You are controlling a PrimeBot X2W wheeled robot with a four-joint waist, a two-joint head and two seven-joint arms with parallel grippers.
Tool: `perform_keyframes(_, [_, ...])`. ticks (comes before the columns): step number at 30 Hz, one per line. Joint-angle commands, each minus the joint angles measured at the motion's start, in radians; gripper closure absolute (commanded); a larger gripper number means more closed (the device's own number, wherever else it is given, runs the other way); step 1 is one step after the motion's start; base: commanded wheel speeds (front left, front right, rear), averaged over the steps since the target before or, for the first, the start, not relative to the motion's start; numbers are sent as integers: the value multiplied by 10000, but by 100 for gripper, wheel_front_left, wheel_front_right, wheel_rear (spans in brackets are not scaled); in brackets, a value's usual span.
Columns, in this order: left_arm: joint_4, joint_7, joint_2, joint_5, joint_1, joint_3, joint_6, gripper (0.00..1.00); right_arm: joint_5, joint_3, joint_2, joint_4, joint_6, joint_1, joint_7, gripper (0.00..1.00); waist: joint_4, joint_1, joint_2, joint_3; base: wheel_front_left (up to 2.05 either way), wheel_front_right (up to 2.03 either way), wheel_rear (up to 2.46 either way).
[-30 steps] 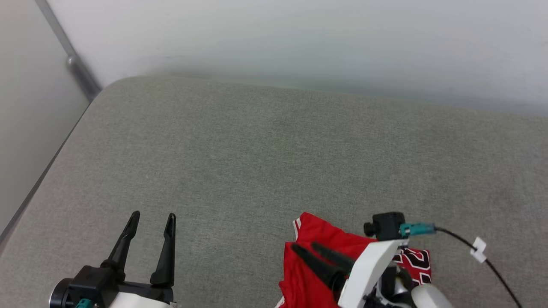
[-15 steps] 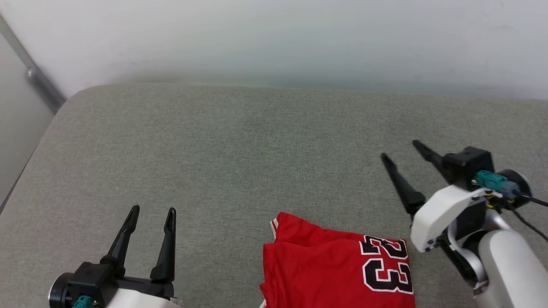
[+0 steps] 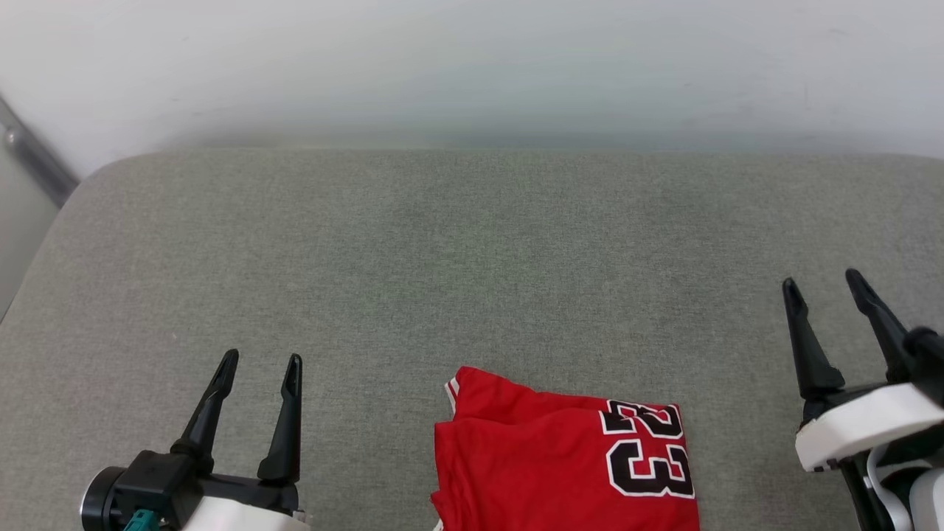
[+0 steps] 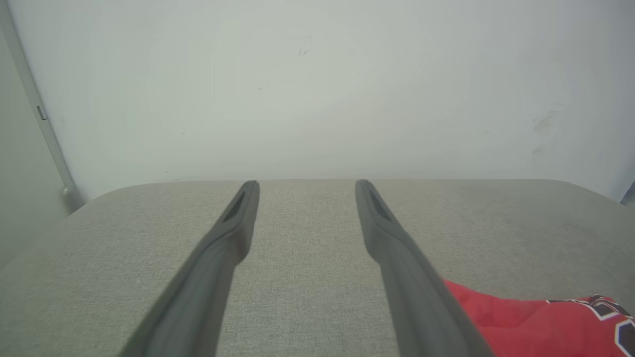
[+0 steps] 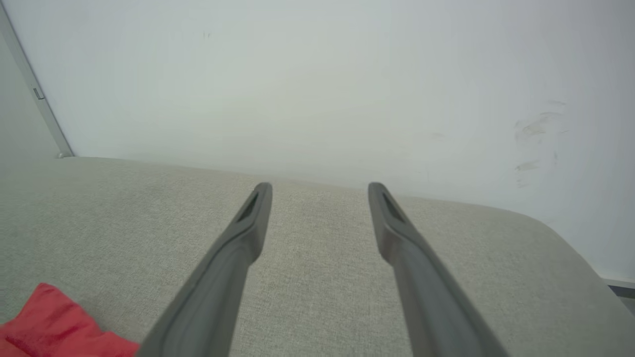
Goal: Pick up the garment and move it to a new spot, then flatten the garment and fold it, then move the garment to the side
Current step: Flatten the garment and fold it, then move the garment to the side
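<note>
Red jersey cloth, folded to a rough rectangle, lies on the grey surface (image 3: 472, 243), well back from its far edge and right of middle: the garment (image 3: 546, 464). On its right part is a black, white-outlined "23". Red-and-white striped trim shows at its far left corner. The left fingers (image 3: 209, 409) stand wide and empty, well apart from it. The right fingers (image 3: 806, 339) are equally wide and empty on its other side.

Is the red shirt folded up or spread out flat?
Folded. The garment lies as a compact rectangle on the grey cushion, one layer's edge stacked over another along its top. Its lower edge is cut off.
</note>
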State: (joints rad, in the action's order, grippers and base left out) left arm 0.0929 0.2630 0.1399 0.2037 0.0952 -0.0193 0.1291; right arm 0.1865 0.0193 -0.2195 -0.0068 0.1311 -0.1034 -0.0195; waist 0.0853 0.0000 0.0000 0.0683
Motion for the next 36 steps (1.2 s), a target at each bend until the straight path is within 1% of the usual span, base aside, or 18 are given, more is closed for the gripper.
perform_keyframes(1, [53,21,-27,-81,67,46,6,0,1,87,149,-169,-7,158,-128,0,-7,0,0,-11,0,0,0])
perform_keyframes(7, [239,21,-136,-128,125,151,6,0,-166,72,573,-668,-5,837,-524,0,23,0,0,-19,0,0,0])
perform_keyframes(10, [321,21,-187,-138,90,204,6,0,39,280,879,-713,-7,952,-623,0,53,0,0,-3,0,0,0])
perform_keyframes(13, [358,21,-221,-159,97,196,6,0,-42,262,1011,-724,-5,1052,-697,0,74,0,0,-11,0,0,0])
perform_keyframes(19, [408,21,-259,-199,111,158,6,0,-5,223,1071,-682,-5,1097,-562,0,73,0,0,20,0,0,0])
perform_keyframes(23, [382,21,-247,-195,76,113,6,0,111,148,933,-827,-5,1220,-41,0,95,0,0,105,0,0,0])
perform_keyframes(26, [344,21,-210,-192,10,95,6,0,377,-270,624,-1088,-5,1382,1086,0,136,0,0,211,0,0,0])
perform_keyframes(28, [331,21,-208,-189,-40,97,6,0,751,-446,429,-1297,-5,1586,2334,0,168,0,0,289,0,0,0])
perform_keyframes(29, [325,21,-218,-187,-84,82,6,0,822,-577,192,-1503,-5,1631,2913,0,194,0,0,337,0,0,0])
perform_keyframes(32, [296,21,-257,-193,-177,52,7,0,1198,-677,-22,-1974,-4,1948,4764,0,266,0,0,484,0,0,0])
perform_keyframes(35, [251,21,-287,-233,-279,-16,7,0,1523,-563,61,-2348,-5,2348,6843,0,357,0,0,650,0,0,0])
perform_keyframes(36, [238,21,-301,-233,-317,-38,7,0,1673,-528,162,-2562,-5,2356,7317,0,397,0,0,704,0,0,0])
